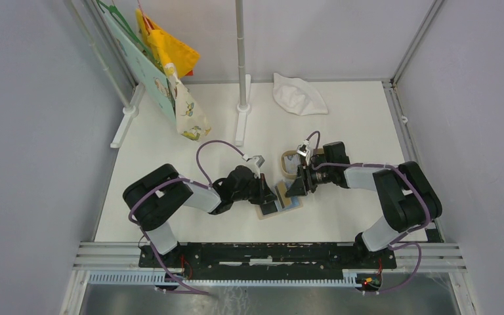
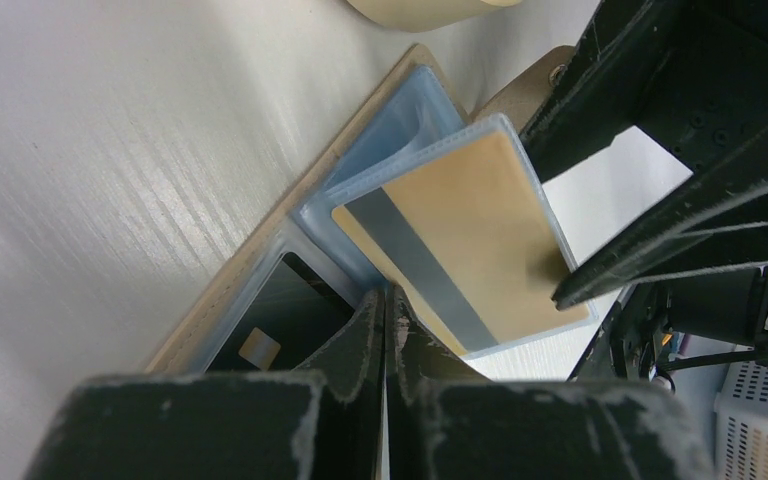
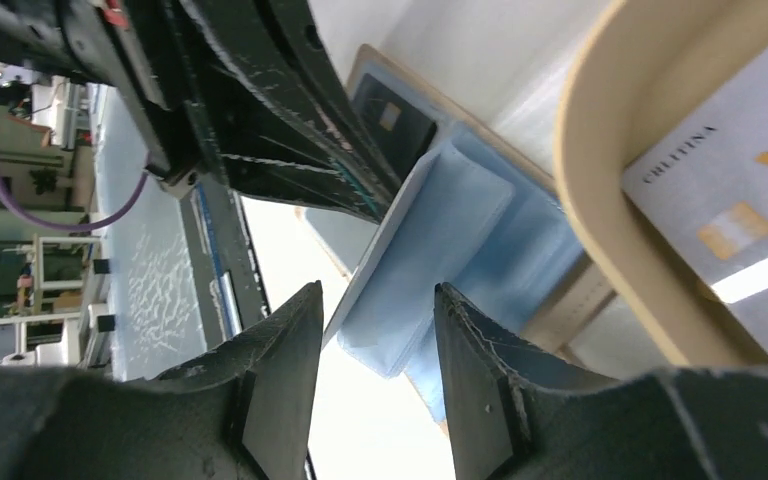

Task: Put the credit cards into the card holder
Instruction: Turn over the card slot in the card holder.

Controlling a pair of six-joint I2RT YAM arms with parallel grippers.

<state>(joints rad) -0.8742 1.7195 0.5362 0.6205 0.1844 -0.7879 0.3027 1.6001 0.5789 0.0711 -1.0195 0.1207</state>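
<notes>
Stripe (image 2: 420, 268) on orange card (image 2: 485, 225) shows only from left wrist and above.

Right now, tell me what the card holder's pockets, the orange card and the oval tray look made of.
Card holder pockets: likely soft clear-blue vinyl; translucent, glossy, bowing.
Orange card: rigid plastic, matte-looking, with a grey magnetic stripe.
Oval tray: smooth tan, possibly moulded plastic or leatherette; the blur leaves it open.

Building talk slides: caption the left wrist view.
Shut left gripper at the open card holder; orange card in a blue sleeve, black card pocketed.
</notes>
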